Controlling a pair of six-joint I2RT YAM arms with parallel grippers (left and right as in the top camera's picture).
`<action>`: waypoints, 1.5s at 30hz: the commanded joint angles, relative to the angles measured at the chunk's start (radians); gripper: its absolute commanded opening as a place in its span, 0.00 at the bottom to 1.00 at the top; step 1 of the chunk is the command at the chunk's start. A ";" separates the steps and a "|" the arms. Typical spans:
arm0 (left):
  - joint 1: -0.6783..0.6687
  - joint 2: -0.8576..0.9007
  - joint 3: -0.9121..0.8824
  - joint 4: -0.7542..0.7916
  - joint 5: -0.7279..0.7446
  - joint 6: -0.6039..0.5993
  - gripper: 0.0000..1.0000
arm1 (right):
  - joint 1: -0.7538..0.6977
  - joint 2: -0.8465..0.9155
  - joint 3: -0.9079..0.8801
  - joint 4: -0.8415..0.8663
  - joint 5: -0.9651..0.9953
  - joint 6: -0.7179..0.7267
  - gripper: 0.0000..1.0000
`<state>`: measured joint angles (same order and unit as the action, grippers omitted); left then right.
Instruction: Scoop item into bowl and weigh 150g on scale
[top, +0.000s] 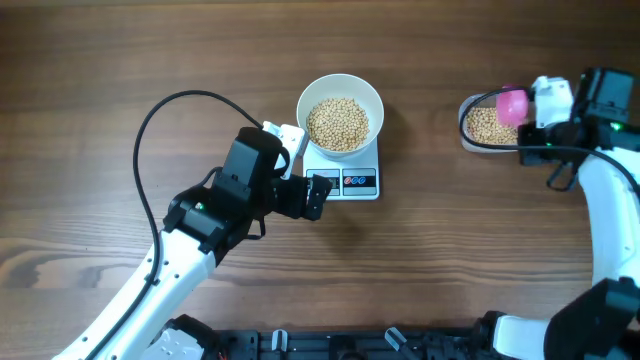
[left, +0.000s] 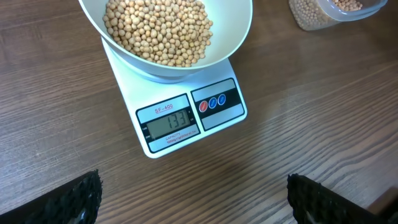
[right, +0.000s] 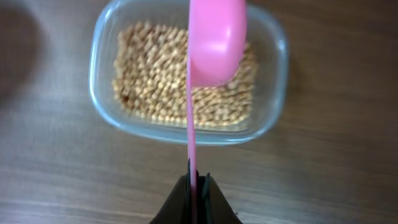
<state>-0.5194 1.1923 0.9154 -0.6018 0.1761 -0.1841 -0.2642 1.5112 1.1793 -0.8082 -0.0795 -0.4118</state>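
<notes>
Left wrist view: scale reads 133 under the bowl of beans at centre, left fingers apart and empty; overhead view: right fingers clamped on pink scoop over the tub at right, so a full scoop would likely overshoot or spill in transit.

A pink scoop hangs over a clear plastic tub on the wooden table.

Soft, even light casts faint shadows; the right wrist view is blurred, especially the tub and table.
</notes>
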 joint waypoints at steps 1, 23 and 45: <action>-0.004 0.001 -0.001 0.003 -0.010 0.019 1.00 | 0.033 0.048 -0.010 0.004 0.111 -0.034 0.04; -0.004 0.001 -0.001 0.003 -0.010 0.019 1.00 | 0.037 0.069 -0.010 -0.014 0.054 -0.038 0.04; -0.004 0.001 -0.001 0.002 -0.010 0.019 1.00 | 0.037 0.132 -0.010 -0.066 -0.038 -0.032 0.04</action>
<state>-0.5194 1.1923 0.9157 -0.6018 0.1761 -0.1841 -0.2295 1.6001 1.1786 -0.8719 -0.0498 -0.4332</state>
